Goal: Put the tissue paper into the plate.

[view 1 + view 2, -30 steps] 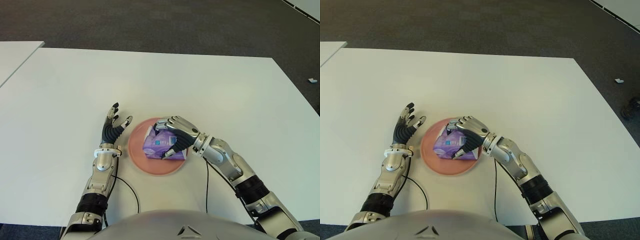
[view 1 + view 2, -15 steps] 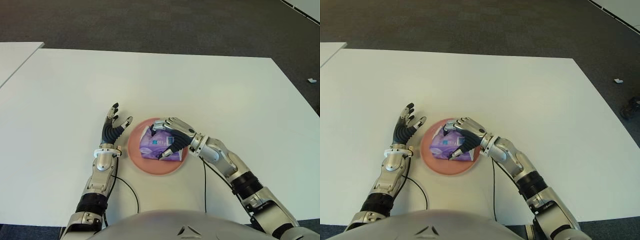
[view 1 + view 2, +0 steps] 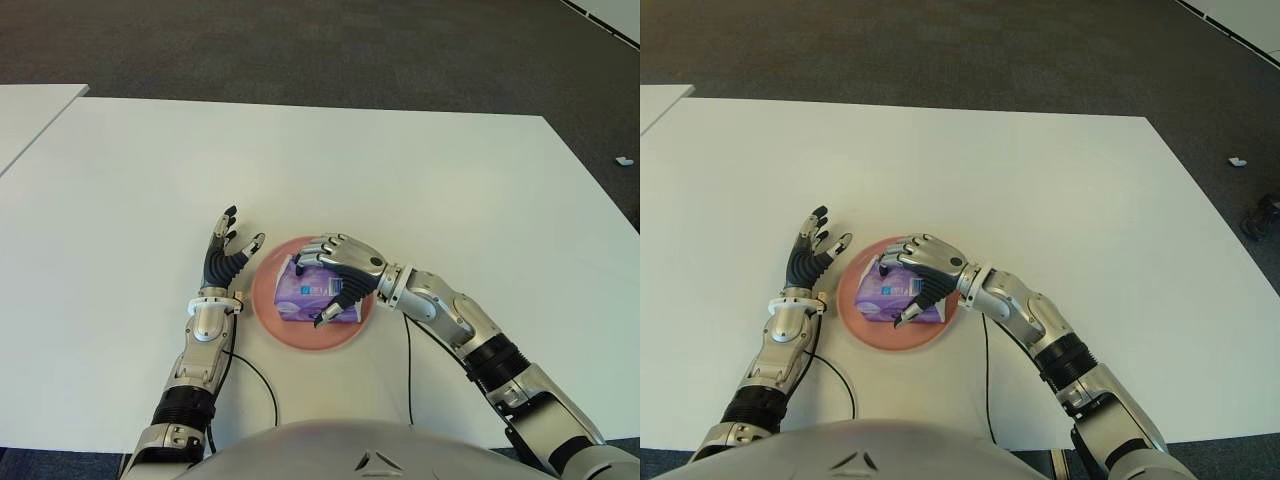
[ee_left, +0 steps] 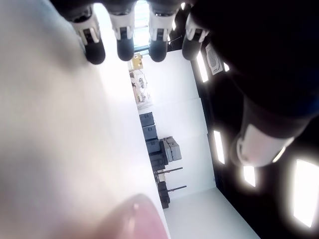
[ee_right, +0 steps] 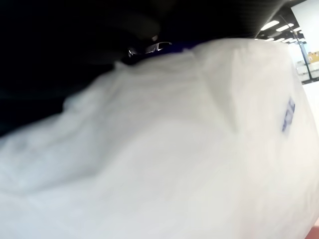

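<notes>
- Tissue paper pack [image 3: 312, 295], purple: inside pink plate [image 3: 270, 318], lower centre of frame.
- Right hand [image 3: 340, 268]: over the pack, fingers opening, letting go of it.
- Left hand [image 3: 226, 255]: just left of plate, fingers spread, holding nothing.
- White table [image 3: 420, 170]: beneath everything.

the white table [image 3: 420, 180] lies bare on every side of the pink plate [image 3: 268, 310]. the left hand [image 3: 226, 256], fingers spread, stands just beside the plate's left rim; the right hand [image 3: 338, 275] opens over the tissue pack [image 3: 305, 297], blocking the plate from above.
</notes>
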Tool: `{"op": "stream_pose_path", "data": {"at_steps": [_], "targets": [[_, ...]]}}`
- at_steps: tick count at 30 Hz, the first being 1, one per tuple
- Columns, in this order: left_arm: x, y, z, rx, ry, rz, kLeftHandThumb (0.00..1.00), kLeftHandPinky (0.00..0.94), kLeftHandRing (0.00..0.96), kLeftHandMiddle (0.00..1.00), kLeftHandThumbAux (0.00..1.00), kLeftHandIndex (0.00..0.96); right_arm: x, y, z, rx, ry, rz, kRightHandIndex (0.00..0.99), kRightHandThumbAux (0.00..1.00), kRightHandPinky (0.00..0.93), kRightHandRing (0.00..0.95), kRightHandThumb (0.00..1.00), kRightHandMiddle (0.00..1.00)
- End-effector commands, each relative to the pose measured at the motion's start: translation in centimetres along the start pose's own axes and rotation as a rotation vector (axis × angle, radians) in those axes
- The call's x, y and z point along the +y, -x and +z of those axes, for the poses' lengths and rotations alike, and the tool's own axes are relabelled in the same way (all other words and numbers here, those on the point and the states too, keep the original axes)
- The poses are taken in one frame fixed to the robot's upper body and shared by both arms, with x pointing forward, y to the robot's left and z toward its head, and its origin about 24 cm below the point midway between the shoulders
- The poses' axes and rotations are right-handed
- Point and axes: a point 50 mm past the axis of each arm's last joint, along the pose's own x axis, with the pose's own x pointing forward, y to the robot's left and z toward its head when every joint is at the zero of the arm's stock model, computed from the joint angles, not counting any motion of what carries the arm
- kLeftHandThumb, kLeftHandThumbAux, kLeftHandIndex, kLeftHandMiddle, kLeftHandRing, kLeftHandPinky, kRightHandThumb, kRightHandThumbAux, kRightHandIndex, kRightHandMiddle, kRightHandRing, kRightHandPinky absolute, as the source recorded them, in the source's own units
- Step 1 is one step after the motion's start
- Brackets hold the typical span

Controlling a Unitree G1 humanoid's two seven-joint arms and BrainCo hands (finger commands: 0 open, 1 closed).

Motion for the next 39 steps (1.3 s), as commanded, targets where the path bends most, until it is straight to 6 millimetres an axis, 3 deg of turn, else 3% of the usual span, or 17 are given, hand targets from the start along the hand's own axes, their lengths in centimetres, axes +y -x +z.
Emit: {"op": "stream_pose_path", "data": {"at_steps": [1, 6, 14, 21, 29, 39], "targets": [[0.3, 1.4, -2.1, 0.112, -0.031, -0.002, 0.014, 0.000, 0.000, 0.000, 0.638, 0.000, 3.5, 1.2, 0.0, 0.034, -0.016, 0.124, 0.000, 0.475, 0.000, 0.000, 0.000, 0.000], [0.3, 1.4, -2.1, 0.111, -0.034, -0.004, 0.015, 0.000, 0.000, 0.000, 0.638, 0.000, 3.3, 1.1, 0.1, 0.024, -0.016, 0.079, 0.000, 0.439, 0.000, 0.000, 0.019, 0.000], [0.3, 1.4, -2.1, 0.105, -0.028, -0.004, 0.011, 0.000, 0.000, 0.000, 0.626, 0.000, 0.9, 0.7, 0.3, -0.017, -0.014, -0.080, 0.000, 0.334, 0.000, 0.000, 0.106, 0.000], [0.4, 1.3, -2.3, 0.113, -0.029, 0.001, 0.007, 0.000, 0.000, 0.000, 0.623, 0.000, 0.2, 0.7, 0.3, -0.014, 0.000, -0.185, 0.000, 0.262, 0.000, 0.000, 0.165, 0.000], [0.5, 1.3, -2.3, 0.101, -0.042, 0.000, 0.007, 0.000, 0.000, 0.000, 0.641, 0.000, -2.7, 0.9, 0.2, -0.003, -0.037, -0.330, 0.000, 0.223, 0.000, 0.000, 0.201, 0.000], [0.5, 1.2, -2.3, 0.092, -0.028, -0.003, 0.000, 0.000, 0.000, 0.000, 0.643, 0.000, -5.1, 0.5, -0.4, 0.003, -0.103, -0.512, 0.000, 0.202, 0.000, 0.000, 0.196, 0.000]]}}
